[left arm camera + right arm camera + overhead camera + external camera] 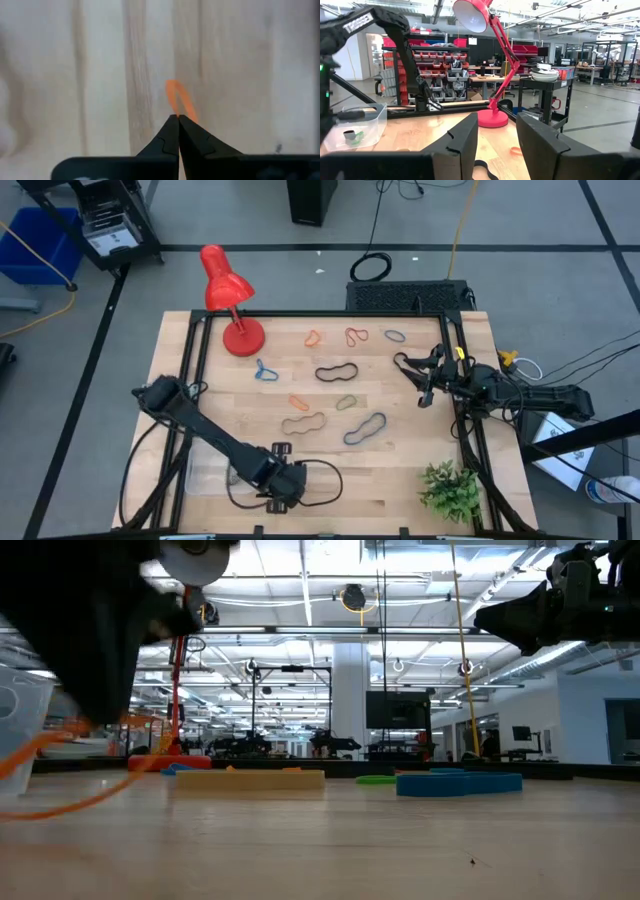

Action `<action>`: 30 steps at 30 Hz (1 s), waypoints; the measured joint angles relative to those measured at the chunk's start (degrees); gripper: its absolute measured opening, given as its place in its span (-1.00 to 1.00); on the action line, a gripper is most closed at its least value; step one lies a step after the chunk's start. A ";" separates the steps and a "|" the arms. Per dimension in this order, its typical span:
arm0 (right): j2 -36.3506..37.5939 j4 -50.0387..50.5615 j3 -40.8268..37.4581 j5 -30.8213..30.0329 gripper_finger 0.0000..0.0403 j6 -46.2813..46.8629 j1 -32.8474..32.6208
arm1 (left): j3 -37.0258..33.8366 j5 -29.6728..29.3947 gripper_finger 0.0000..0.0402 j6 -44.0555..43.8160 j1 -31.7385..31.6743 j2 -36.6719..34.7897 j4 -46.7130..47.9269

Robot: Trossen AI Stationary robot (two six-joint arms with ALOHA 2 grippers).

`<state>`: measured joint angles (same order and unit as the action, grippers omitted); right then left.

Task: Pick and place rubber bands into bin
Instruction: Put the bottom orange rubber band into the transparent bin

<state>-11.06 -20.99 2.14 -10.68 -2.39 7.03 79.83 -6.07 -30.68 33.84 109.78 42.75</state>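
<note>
My left gripper (178, 118) is shut on an orange rubber band (179, 99) near the table's front edge (285, 492), beside the clear bin (205, 476). In the low view the band (90, 798) trails below the dark gripper. The bin (355, 127) holds a green and a dark band. Several other bands lie flat across the table's middle: black (337, 372), blue (365, 429), tan (303, 423), orange (313, 338), red (356, 336). My right gripper (495, 142) waits open above the table's right side (425, 388), with nothing between its fingers. My left gripper pinches the orange band (176, 111) between its two fingertips, at their free ends only. The fingers come from above, pointing steeply down. A short loop of the band sticks out past the tips; the rest hangs slack below (40, 755). Whether its low part touches the table, I cannot tell.
A red desk lamp (228, 295) stands at the far left, a small green plant (450, 490) at the near right corner. A big black loop (325, 480) of the arm's own cable sticks out by my left gripper. Bare wood lies between the bands and the front edge.
</note>
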 joint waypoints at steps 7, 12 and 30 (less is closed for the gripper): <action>0.01 0.02 0.01 0.00 -0.35 0.00 -0.02 | 0.11 -16.10 -0.98 0.82 -0.10 -12.25 -1.71; 0.01 0.04 0.00 0.00 -0.35 0.00 -0.01 | 0.11 -27.08 -0.98 -1.77 0.00 -18.36 -1.17; 0.01 0.26 0.01 -0.01 -0.35 -0.46 -0.02 | 0.13 -5.15 -0.99 -36.03 1.50 -20.92 33.63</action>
<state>-11.05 -20.73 2.15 -10.69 -2.85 7.01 79.96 -11.21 -66.70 35.33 88.86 76.38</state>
